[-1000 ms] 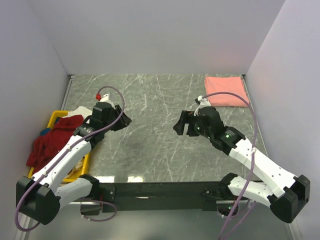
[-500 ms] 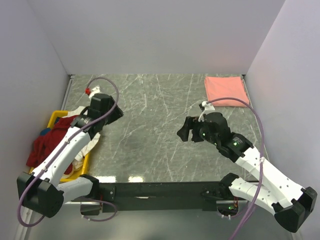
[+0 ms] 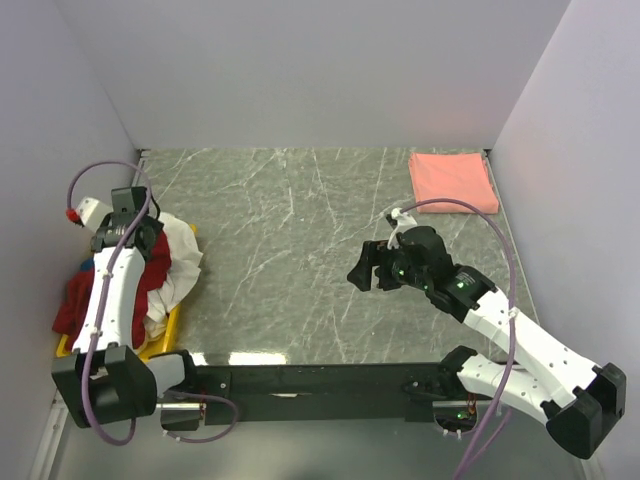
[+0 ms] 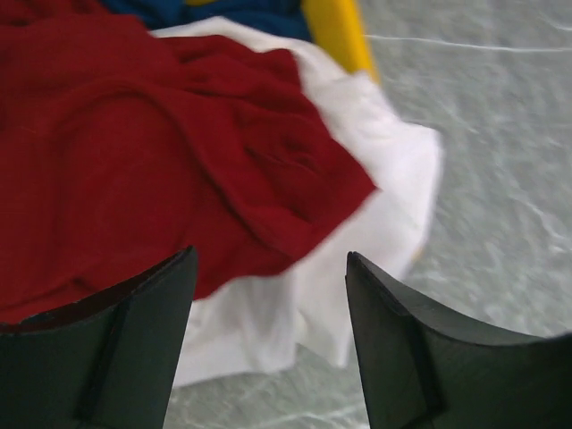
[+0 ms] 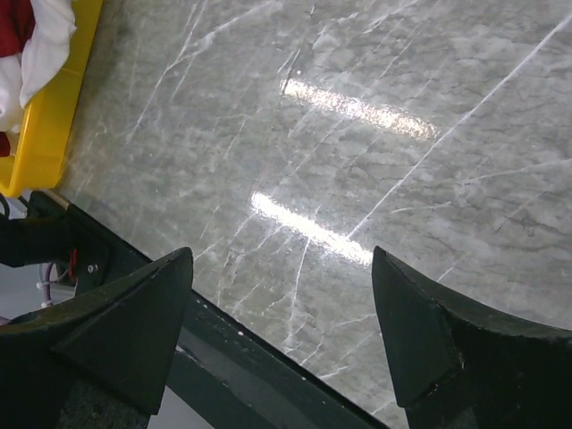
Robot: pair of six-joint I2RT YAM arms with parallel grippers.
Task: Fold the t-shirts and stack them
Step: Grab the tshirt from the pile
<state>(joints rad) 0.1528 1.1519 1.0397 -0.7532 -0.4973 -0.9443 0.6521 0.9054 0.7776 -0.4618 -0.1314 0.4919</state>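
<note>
Dark red t-shirt (image 4: 134,152) is lying crumpled in the yellow bin (image 4: 335,31), on top of the cream-white t-shirt (image 4: 384,188). The white one is spilling over the bin's rim onto the marble table (image 4: 500,134). Blue t-shirt (image 4: 232,11) is peeking out from under the red one, deeper in the bin, mostly covered. Salmon-pink t-shirt (image 3: 452,181) is lying folded flat on the table, well apart from the bin, in the far corner on the opposite side. Left gripper (image 4: 268,268) is hovering over the bin, above the edge where red is overlapping white. Its jaws are standing wide with nothing between them; can't tell whether the fingertips are touching cloth. Right gripper (image 5: 277,259) is hanging over bare table well away from the bin, toward the middle. Its jaws are also spread wide and gripping nothing. Its wrist view is catching one corner of the bin with a bit of white and red cloth draping over the rim.
</note>
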